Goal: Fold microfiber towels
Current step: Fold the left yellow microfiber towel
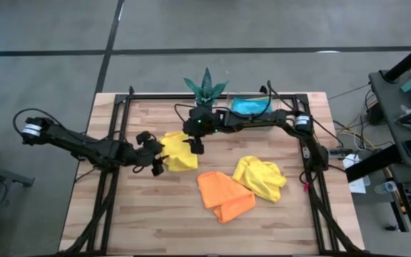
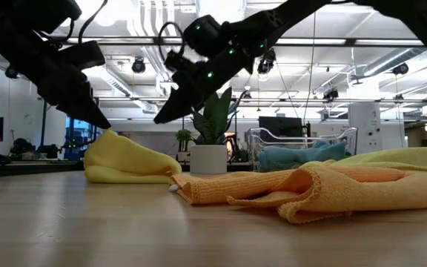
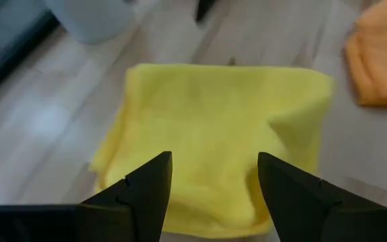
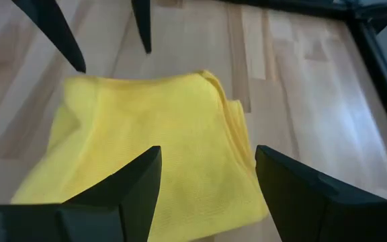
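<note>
Left gripper point(image 1: 157, 158) and right gripper point(image 1: 195, 145), both spread and empty, flank the folded yellow towel point(image 1: 178, 151) near the worktop's back edge, poised to grasp opposite edges.

Folded bright yellow microfiber towel point(image 2: 128, 165) on pale wooden worktop point(image 2: 87, 230), left of centre. Left pincer point(image 2: 98, 119) just above its peak, fingers spread. Right pincer point(image 2: 170, 113) above its right end, fingers spread. Crumpled orange microfiber towel point(image 2: 273, 187) in foreground. Second yellow towel point(image 2: 406, 158) behind it. White-potted green plant point(image 2: 208, 141) and sky blue towel point(image 2: 295, 156) in clear plastic tray point(image 2: 262, 141) at back.
</note>
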Robot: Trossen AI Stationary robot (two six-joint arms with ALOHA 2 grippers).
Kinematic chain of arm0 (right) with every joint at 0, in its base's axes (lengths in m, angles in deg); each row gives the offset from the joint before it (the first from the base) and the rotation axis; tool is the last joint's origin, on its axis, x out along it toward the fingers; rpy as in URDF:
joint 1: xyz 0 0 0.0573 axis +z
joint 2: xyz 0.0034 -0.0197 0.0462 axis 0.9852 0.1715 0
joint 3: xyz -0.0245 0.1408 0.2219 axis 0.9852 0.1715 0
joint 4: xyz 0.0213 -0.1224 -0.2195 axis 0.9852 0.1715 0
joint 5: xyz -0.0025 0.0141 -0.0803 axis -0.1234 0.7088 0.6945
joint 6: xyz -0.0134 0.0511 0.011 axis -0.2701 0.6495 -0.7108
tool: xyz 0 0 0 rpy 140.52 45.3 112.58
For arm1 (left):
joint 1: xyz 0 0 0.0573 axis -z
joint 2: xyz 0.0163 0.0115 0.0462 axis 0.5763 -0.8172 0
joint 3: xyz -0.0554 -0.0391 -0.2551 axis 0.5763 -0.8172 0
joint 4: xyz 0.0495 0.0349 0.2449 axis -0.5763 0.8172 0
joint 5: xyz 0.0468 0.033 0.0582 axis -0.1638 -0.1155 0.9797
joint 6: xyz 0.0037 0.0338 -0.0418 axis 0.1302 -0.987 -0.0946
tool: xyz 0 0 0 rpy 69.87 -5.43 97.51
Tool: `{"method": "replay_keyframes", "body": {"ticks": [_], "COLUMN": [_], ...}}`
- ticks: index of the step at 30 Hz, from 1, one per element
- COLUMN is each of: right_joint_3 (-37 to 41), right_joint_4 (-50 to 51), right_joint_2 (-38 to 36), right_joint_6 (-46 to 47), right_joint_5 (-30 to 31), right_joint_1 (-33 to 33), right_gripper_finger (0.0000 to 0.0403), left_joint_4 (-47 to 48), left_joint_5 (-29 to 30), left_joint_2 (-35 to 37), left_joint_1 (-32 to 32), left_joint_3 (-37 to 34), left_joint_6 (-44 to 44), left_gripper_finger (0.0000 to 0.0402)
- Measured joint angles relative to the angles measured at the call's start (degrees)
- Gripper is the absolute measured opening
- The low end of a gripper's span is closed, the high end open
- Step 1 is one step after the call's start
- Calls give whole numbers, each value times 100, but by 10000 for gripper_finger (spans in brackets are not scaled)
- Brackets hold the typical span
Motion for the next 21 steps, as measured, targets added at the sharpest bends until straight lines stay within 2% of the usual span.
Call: {"method": "replay_keyframes", "body": {"ticks": [4,16,21], "right_joint_3": [-437,-2081,-2309], "right_joint_4": [273,1898,2148], "right_joint_2": [401,1621,1853], "right_joint_6": [7,-250,-363], "right_joint_5": [5,7,-18], "right_joint_1": [-91,-538,-539], "right_gripper_finger": [231,231,230], "left_joint_4": [37,61,53], "left_joint_5": [273,437,502], "left_joint_2": [7,4,2], "left_joint_1": [-6,-4,-4], "left_joint_3": [0,-4,-4], "left_joint_6": [-54,-39,-39], "left_gripper_finger": [205,205,205]}}
